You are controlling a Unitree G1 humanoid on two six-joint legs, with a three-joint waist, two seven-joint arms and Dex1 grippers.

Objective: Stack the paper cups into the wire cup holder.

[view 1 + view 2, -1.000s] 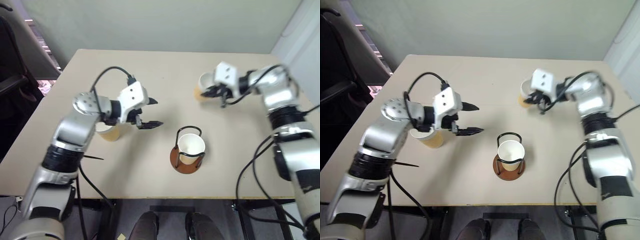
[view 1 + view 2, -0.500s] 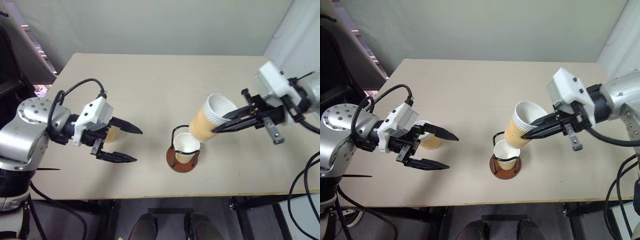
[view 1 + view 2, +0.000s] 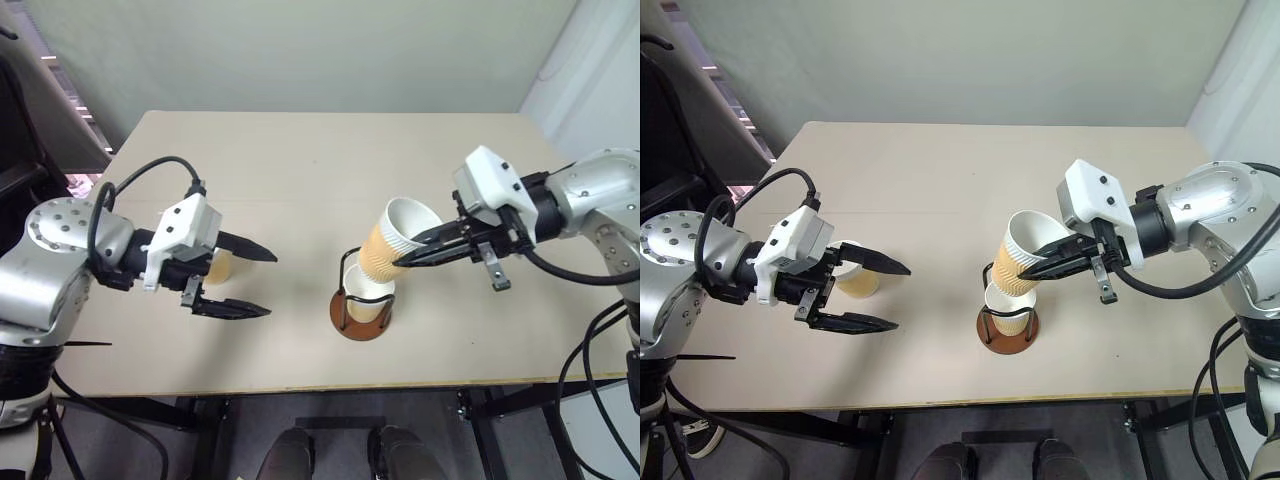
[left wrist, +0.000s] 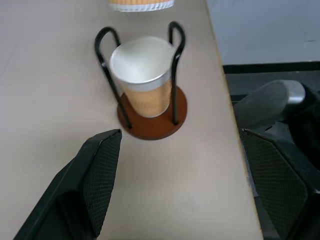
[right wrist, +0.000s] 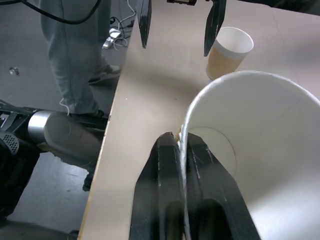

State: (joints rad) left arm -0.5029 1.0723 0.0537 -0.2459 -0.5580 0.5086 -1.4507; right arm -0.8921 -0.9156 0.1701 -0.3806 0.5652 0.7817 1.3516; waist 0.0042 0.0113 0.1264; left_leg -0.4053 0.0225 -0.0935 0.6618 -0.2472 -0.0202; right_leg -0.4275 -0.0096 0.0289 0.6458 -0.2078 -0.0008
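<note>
- A pale beige rectangular tabletop (image 3: 300, 170) is seen carrying everything described here.
- The left tool (image 3: 245, 281), two long black fingers on a white wrist block, is held above the tabletop's left part with its fingers spread wide and nothing between them; it is pointed toward the middle.
- A small tapered tan-orange paper cup with a white rolled rim (image 3: 853, 275) is seen standing upright on the tabletop just behind the left tool, partly hidden by it.
- Near the front middle, the black wire cup holder on a round reddish-brown disc base (image 4: 152, 122) is stood upright, with a second tan-orange paper cup (image 4: 145, 80) seated upright inside its loops.
- A third tan-orange paper cup (image 3: 392, 243) is held tilted just above the seated one, its bottom end close to the holder's top; whether the two touch cannot be told.
- The right tool (image 3: 404, 258) is pressed together on that third cup's rim, one finger inside and one outside, as shown in the right wrist view (image 5: 184, 165).
</note>
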